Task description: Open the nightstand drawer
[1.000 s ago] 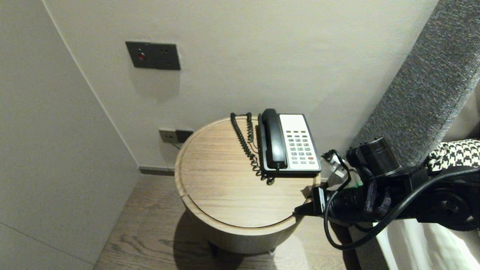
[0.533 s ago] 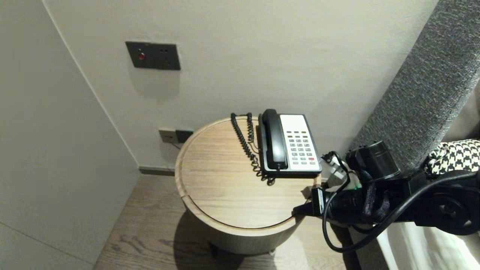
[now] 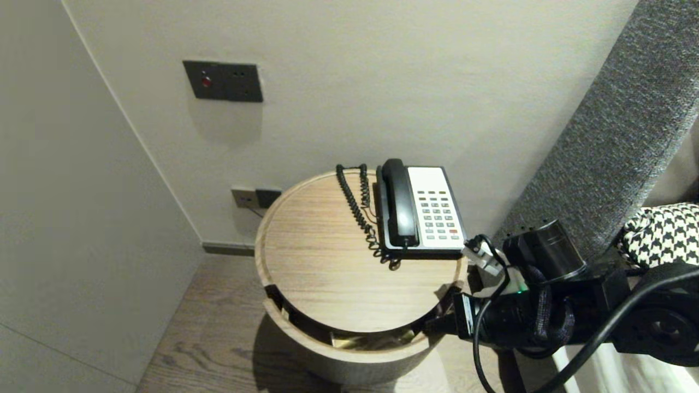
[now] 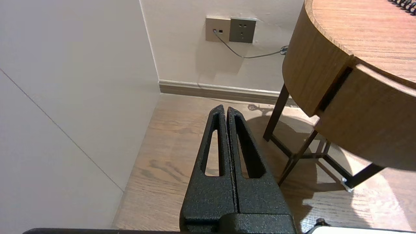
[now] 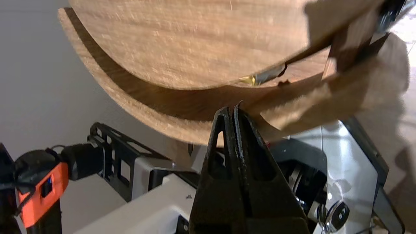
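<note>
Head view: the right gripper (image 3: 435,323), fingers pressed shut on nothing, sets its tip against the right end of the curved drawer (image 3: 355,357). The drawer stands a little way out from the near edge of the round bedside table (image 3: 322,273), with a dark gap showing behind its front. The pull looks best kept level and straight along the drawer's run, and slow, so that the tip does not slip off the rim or jolt the telephone (image 3: 423,210) at the table's far right edge, its coiled cord (image 3: 357,210) just beside it. Pale walls carry a dark switch plate (image 3: 222,81) and a wall socket (image 3: 255,197); a grey headboard (image 3: 611,136) rises on the right. Left wrist view: the left gripper (image 4: 225,109), closed and empty, hangs parked low off the table's left edge over the wood-plank floor (image 4: 169,139), well apart from the drawer (image 4: 364,130). Right wrist view: the shut tips of the right gripper (image 5: 234,109) meet the drawer (image 5: 107,83) at its rim — seemingly touching — below the table (image 5: 178,42) top.
</note>
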